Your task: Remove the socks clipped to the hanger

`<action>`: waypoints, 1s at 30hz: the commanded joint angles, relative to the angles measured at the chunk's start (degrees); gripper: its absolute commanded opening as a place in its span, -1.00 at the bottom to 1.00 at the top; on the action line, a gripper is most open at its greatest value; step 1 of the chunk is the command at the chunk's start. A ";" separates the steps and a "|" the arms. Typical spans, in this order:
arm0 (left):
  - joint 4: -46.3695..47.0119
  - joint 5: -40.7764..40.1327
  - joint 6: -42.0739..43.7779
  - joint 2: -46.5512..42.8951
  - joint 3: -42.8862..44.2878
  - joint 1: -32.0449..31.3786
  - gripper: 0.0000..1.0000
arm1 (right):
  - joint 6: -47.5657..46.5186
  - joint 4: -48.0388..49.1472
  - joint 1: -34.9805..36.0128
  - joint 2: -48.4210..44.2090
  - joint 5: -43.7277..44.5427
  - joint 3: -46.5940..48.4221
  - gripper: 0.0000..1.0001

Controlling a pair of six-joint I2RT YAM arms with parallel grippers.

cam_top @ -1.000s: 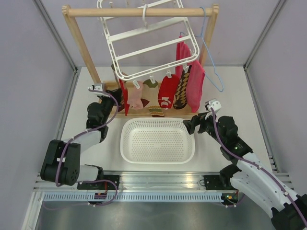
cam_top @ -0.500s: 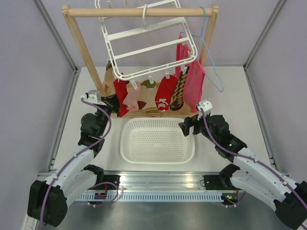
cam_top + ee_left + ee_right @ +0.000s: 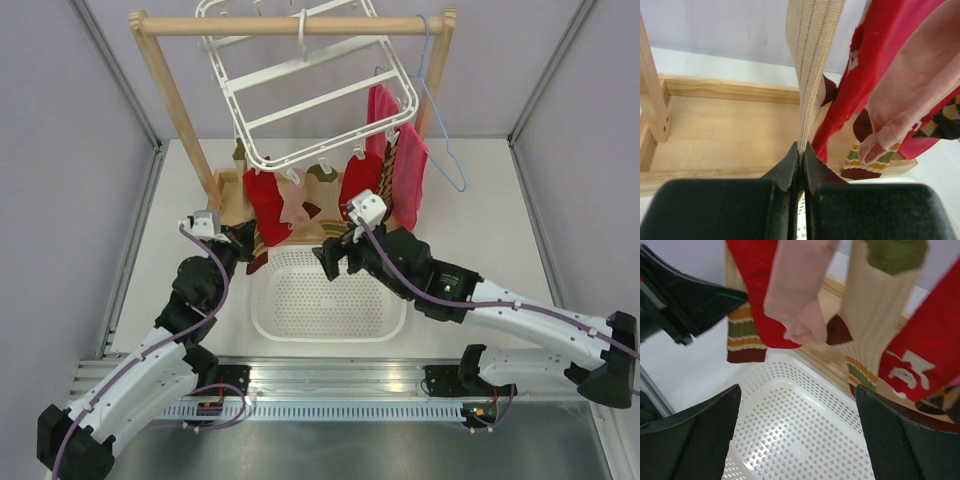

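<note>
The red sock (image 3: 935,325) bears white marks (image 3: 906,371) too blurred to read.

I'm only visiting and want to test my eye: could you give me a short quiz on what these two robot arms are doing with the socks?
1. True or false: the left hand is shut on a cream ribbed sock.
2. What lies beneath the open right hand? A) a wooden bowl B) a white perforated basket C) a blue bucket
3. Fill in: the plain sock hanging nearest ahead of the right hand is pale ____.
Key: 1 true; 2 B; 3 pink.
</note>
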 commanded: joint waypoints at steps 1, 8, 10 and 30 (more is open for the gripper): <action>-4.92 -8.83 3.01 -1.31 -0.24 -2.45 -0.95 | -0.05 -2.44 4.83 6.19 8.30 9.50 0.96; -6.06 -16.13 6.18 0.27 0.46 -10.80 -0.95 | 0.47 -4.29 11.95 16.76 13.67 26.21 0.96; -6.41 -16.75 6.44 -0.78 0.38 -11.16 -0.95 | 1.62 -4.64 12.05 19.22 14.02 30.78 0.96; -14.59 -15.79 3.55 -6.85 3.27 -11.78 -0.95 | 8.65 -14.93 8.09 42.78 13.14 65.51 0.96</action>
